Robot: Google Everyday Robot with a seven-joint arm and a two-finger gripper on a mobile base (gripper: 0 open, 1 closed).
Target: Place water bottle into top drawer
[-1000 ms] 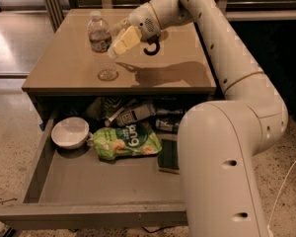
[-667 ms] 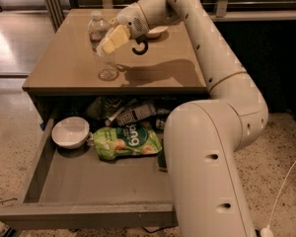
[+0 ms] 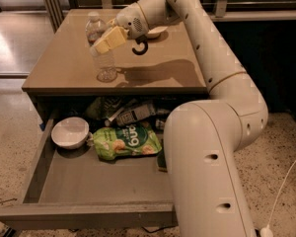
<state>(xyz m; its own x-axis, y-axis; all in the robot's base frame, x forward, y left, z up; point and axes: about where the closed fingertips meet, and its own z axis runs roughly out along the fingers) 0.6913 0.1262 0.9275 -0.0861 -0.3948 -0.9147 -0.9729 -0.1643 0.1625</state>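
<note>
The water bottle [image 3: 105, 63] is clear ribbed plastic with a white cap and stands upright on the tan cabinet top [image 3: 64, 68], near its front left. My gripper [image 3: 109, 39] reaches in from the right and overlaps the bottle's middle, at about label height. The top drawer [image 3: 103, 189] is pulled wide open below the cabinet top, and the bare grey bottom of its front half shows.
In the drawer lie a white bowl [image 3: 70, 132] at the left, a green snack bag [image 3: 128, 142] in the middle and a dark bottle with a black-and-white label [image 3: 135, 113] at the back. A white dish [image 3: 157, 31] sits on the cabinet top behind my wrist. My arm covers the drawer's right side.
My gripper has moved left across the cabinet top, from beside the water bottle to overlapping it. The bottle has stayed upright in place.
</note>
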